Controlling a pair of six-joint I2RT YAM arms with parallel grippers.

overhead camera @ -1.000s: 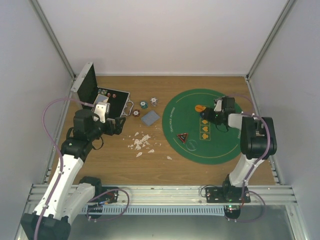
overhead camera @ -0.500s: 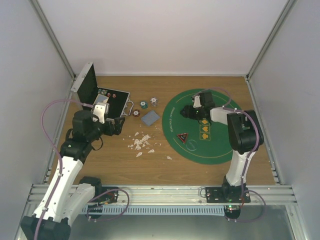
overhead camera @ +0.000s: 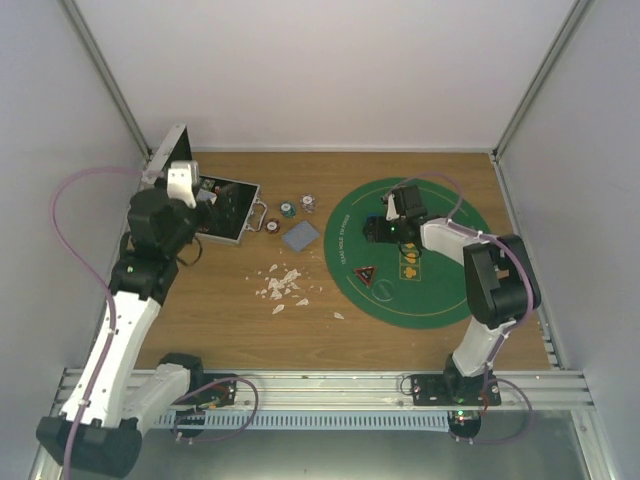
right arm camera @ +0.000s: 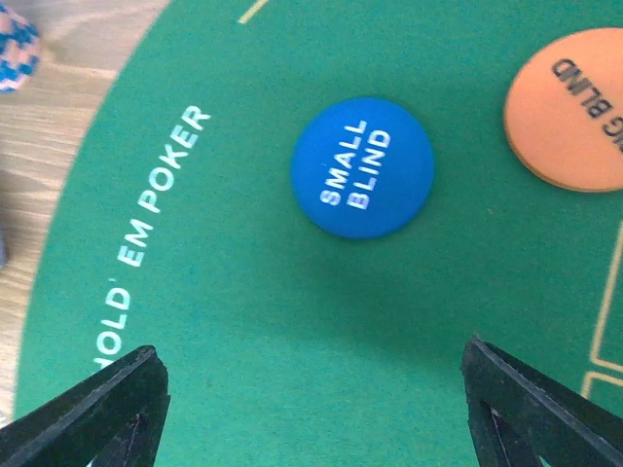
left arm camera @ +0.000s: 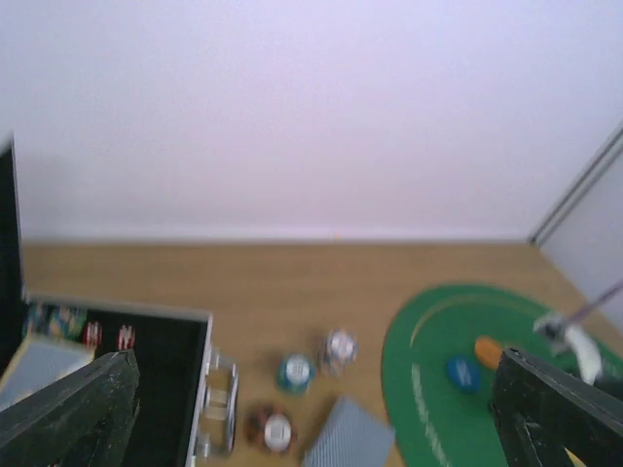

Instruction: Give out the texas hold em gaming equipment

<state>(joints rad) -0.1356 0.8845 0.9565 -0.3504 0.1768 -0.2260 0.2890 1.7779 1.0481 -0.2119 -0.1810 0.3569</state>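
1. The right pincer (right arm camera: 310, 389) hangs low over the green mat (right arm camera: 224, 321). Its fingers are spread wide and there is nothing between them.
2. Just ahead of it the blue button (right arm camera: 362, 167), marked SMALL BLIND, lies flat on the felt, clear of both fingers. The orange button (right arm camera: 574, 107) lies just beside it, not touching.
3. Both buttons look like thin, stiff, light discs. Flat on felt they offer no edge to get under, so the likely hold is across the rim with the fingertips pressed down to the cloth. A shallow pinch like that could let a disc flip or slide away.
4. The mat covers the right half of the tabletop (overhead camera: 200, 320). The triangular token (overhead camera: 365, 275) sits on the mat's left side, well apart from the buttons. It is also flat, and probably best pinched across two of its edges.
5. The left pincer (left arm camera: 313, 389) is wide open and holds nothing. It is raised above the open case (overhead camera: 228, 205), which sits at the far left corner.
6. Between the case and the mat, near the far edge, stand three small lots of poker chips (left arm camera: 296, 372). The playing cards (left arm camera: 348, 438) lie just beside them. The chips look hard and light, so a grip on opposite rims should suit them. The cards look slick and may fan out, so the whole pack should be squeezed across its short sides.
7. White scraps (overhead camera: 280, 285) are scattered toward the middle of the tabletop, close to the cards but not part of the set.
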